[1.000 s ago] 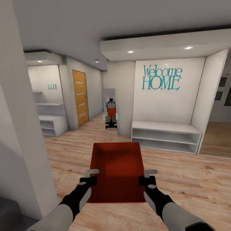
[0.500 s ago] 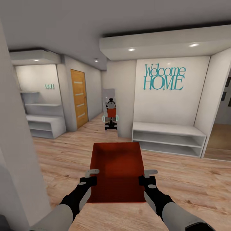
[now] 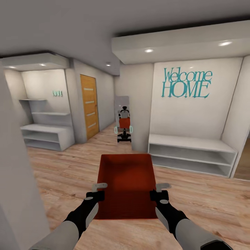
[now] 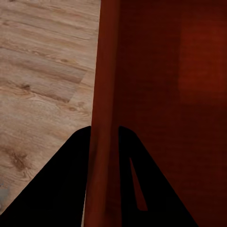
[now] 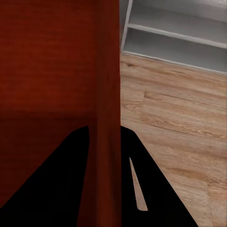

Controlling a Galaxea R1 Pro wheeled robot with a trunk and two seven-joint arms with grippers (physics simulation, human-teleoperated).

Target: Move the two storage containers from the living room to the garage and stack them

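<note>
Storage container (image 3: 126, 185) carried between both jaws, each pinched shut on a side wall; wood floor (image 3: 201, 194) below; risk: wall slipping free during turns, thin-rim hold

A light wood-plank floor (image 3: 69, 170) runs beneath and ahead of both hands. Standing on it are a low white open shelf unit (image 3: 192, 154) ahead of the right hand (image 3: 160, 193) and a second white shelf unit (image 3: 47, 136) well ahead of the left hand (image 3: 98, 191).
</note>
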